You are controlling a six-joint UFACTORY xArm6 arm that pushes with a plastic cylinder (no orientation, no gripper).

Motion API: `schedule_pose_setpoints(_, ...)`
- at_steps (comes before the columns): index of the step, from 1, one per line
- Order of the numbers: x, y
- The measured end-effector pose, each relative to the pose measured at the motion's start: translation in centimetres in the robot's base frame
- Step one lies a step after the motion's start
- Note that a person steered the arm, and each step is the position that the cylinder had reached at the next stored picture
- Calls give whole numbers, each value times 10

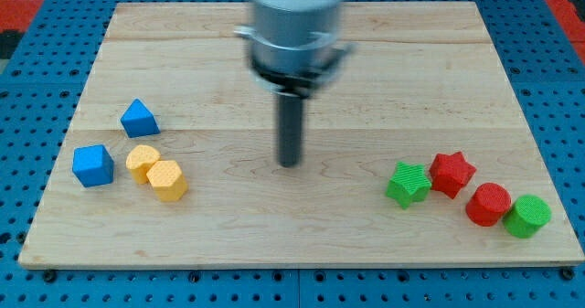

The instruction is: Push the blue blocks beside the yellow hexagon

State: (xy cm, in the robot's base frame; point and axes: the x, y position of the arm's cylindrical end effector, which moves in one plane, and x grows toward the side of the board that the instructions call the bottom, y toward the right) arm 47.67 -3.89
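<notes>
A yellow hexagon (167,180) lies at the view's lower left, touching a second yellow block (142,161) just up-left of it. A blue cube (92,164) sits left of the yellow pair, a small gap away. A blue triangular block (139,118) sits above the yellow pair, apart from it. My tip (290,163) is moving near the board's middle, well to the right of all these blocks, touching none.
At the view's lower right lie a green star (408,183), a red star (452,173), a red cylinder (488,204) and a green cylinder (527,216). The wooden board (302,244) sits on a blue pegboard.
</notes>
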Motion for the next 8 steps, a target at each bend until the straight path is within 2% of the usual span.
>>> schedule_pose_setpoints(1, -55, -26)
schedule_pose_setpoints(2, -61, -66)
schedule_pose_setpoints(3, -73, -144)
schedule_pose_setpoints(4, -71, -174)
schedule_pose_setpoints(5, -3, -167)
schedule_pose_setpoints(8, 30, -174)
